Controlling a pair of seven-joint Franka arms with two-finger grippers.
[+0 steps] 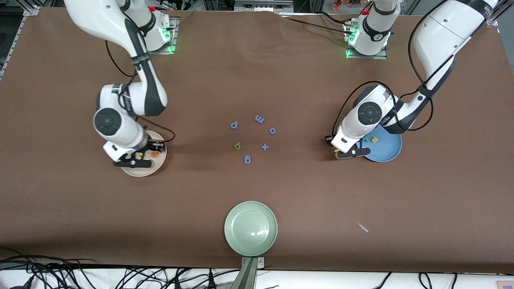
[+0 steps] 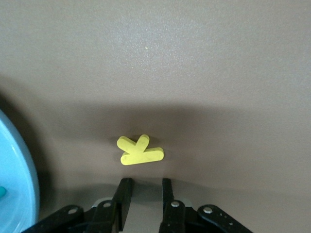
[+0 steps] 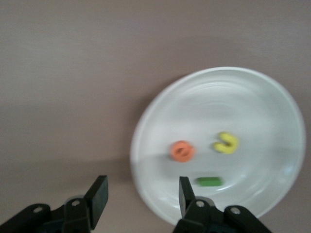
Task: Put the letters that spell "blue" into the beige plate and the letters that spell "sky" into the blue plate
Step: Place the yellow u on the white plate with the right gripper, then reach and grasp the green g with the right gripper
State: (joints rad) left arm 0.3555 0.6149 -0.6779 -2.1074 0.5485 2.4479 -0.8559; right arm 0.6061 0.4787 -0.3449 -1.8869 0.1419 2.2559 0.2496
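Brown cloth covers the table. Near the right arm's end, the beige plate [image 1: 138, 172] already holds the orange "e" [image 3: 182, 151], the yellow "u" [image 3: 226, 143] and the green "l" [image 3: 209, 181]. The right gripper [image 3: 141, 187] hangs over the plate's edge, jaws wide apart and empty. Only the green "b" [image 1: 237, 145] is left, mid-frame among the all-blue letters [image 1: 247, 159]. Near the left arm's end, the blue plate [image 1: 391, 154] carries the teal "y" [image 1: 365, 139] and the yellow "s" [image 1: 374, 139]. The yellow "k" [image 2: 140, 150] lies on the cloth just beside it. The left gripper [image 2: 146, 187] hovers there, jaws narrowly parted and gripping nothing. The pale green plate [image 1: 251, 228] sits bottom centre.
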